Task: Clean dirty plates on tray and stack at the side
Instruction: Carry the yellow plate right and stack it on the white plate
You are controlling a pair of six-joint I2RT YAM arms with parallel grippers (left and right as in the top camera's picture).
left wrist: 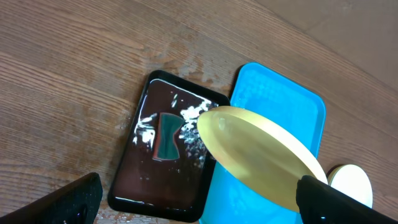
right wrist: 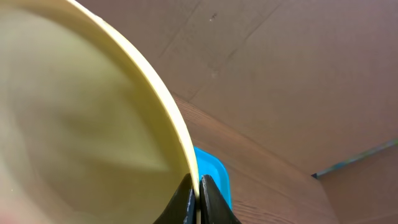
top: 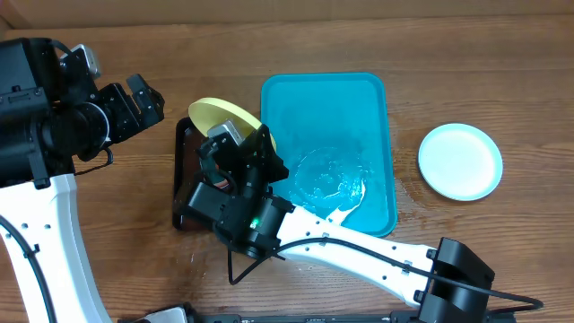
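My right gripper is shut on the rim of a pale yellow plate and holds it tilted over the black tray, beside the turquoise tray. The right wrist view shows the fingers pinching the plate's edge. The left wrist view shows the same plate above the turquoise tray. A ring of water and suds lies in the turquoise tray. A pale blue-white plate sits on the table to the right. My left gripper is open and empty, high at the left.
The black tray holds dark liquid, foam and a green sponge. Water spots mark the wooden table around the trays. The right arm stretches across the table's front edge.
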